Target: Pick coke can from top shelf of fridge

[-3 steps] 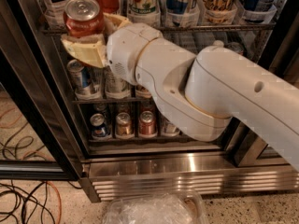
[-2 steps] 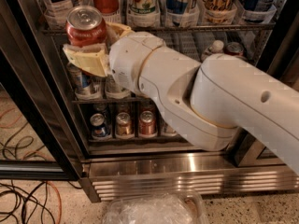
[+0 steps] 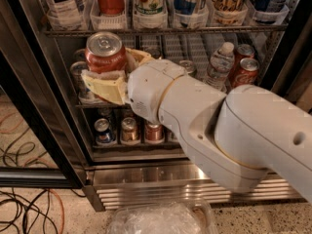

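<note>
Arm, nearest: blocks the middle rack and several drinks behind it. Gripper: tan fingers clamped on the coke can, held upright before the fridge, just below the top shelf. The hold sits low, so a swing could tip or slip the can; its script and the far finger are mostly hidden.

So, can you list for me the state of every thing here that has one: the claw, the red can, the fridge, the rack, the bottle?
claw: shut on the coke can, in front of the fridge's middle level.
coke can: upright, held off the racks, gripped round its lower half.
fridge: open.
top rack: stocked, drinks upright in clear holders.
water bottle: upright, cap on.
</note>
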Robot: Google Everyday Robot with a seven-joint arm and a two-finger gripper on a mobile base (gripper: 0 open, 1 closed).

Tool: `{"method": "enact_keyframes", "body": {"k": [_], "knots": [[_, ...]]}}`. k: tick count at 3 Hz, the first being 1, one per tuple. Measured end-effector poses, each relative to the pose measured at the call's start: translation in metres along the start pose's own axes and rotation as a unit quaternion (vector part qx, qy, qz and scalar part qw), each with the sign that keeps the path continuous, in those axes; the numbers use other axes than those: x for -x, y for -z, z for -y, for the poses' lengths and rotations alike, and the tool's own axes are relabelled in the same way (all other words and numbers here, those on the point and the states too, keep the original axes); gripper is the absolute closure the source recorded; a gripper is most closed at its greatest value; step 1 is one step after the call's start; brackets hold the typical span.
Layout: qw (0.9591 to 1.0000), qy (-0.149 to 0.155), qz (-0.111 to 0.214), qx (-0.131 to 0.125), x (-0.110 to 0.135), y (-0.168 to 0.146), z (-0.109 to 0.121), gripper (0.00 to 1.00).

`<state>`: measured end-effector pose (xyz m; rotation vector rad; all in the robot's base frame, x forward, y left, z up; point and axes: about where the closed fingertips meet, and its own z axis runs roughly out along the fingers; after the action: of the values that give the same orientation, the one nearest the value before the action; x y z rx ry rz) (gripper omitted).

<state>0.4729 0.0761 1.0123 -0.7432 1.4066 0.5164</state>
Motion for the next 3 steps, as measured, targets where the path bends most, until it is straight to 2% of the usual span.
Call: {"method": "enact_keyframes", "body": {"k": [1,3], "knots": [[0.9995,-0.007,-0.011,-0.028,-0.019,0.019,0.01,1.0],[0.997,-0.012,-0.025,-0.072,-0.037,0.062,0.014,1.0]]}}
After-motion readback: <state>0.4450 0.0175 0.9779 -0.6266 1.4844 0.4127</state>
